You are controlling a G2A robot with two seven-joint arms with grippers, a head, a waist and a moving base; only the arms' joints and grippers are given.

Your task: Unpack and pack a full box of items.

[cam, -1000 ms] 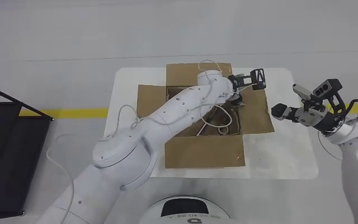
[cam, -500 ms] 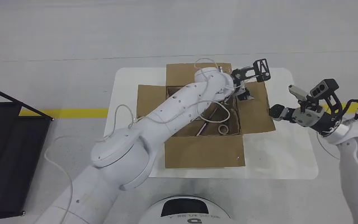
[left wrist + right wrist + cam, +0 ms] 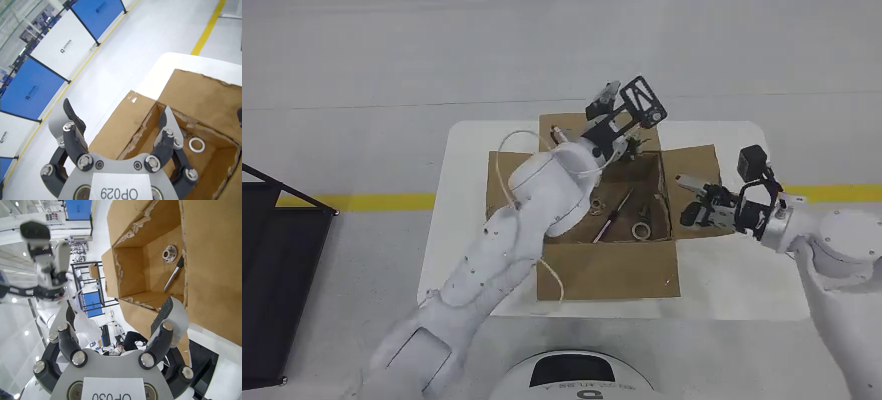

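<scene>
An open cardboard box [image 3: 607,270] sits in the middle of the white table [image 3: 477,150]. Inside lie a white ring [image 3: 641,231], a metal rod [image 3: 614,215] and other small parts. My left gripper [image 3: 639,102] is raised over the box's far edge, open and holding nothing; in its own view the left gripper [image 3: 117,113] looks past the box corner at the white ring [image 3: 197,144]. My right gripper [image 3: 694,200] hangs open over the right flap. From the right gripper [image 3: 119,309] I see a metal flange [image 3: 169,254] and the rod [image 3: 173,274] on the box floor.
The box's four flaps [image 3: 514,180] are folded outward over the table. Bare table [image 3: 742,290] shows at the right and left of the box. A black rack [image 3: 272,270] stands on the floor at the far left.
My left gripper has swung from over the right flap up and back toward the box's far edge. My right gripper has moved left from the table's right edge to the right flap.
</scene>
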